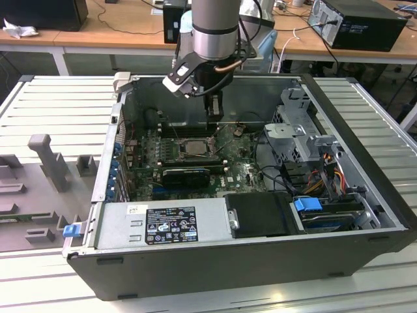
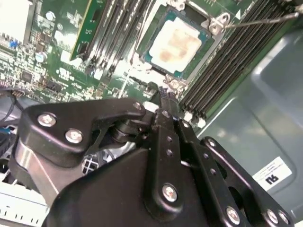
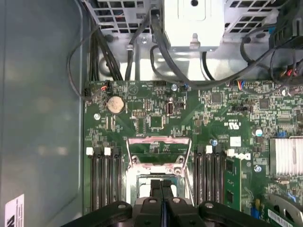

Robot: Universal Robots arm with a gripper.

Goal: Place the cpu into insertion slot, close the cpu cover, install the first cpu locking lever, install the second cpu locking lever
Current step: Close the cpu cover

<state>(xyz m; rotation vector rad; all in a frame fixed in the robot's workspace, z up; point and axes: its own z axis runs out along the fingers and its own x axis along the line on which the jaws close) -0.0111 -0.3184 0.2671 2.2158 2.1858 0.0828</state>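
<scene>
The cpu (image 2: 176, 41), a pale silvery-beige square, lies in the insertion slot (image 2: 200, 56) on the green board. In the exterior view the slot (image 1: 193, 147) sits mid-board inside the open computer case. The cpu cover (image 3: 159, 143), a silvery frame with a window, appears swung up off the slot, just beyond my fingertips. My gripper (image 3: 161, 188) is shut, with nothing seen between its fingers. It hangs over the slot's edge (image 2: 163, 93), below the arm (image 1: 214, 107). A thin locking lever (image 2: 265, 20) sticks out free from a slot corner.
Long black memory slots (image 3: 104, 177) flank the socket on both sides. Cable bundles (image 3: 156, 52) and a drive cage (image 1: 296, 130) fill the case on the exterior view's right. The power supply (image 1: 163, 225) lies at the front, case walls all round. A grey fixture (image 1: 49, 160) stands outside.
</scene>
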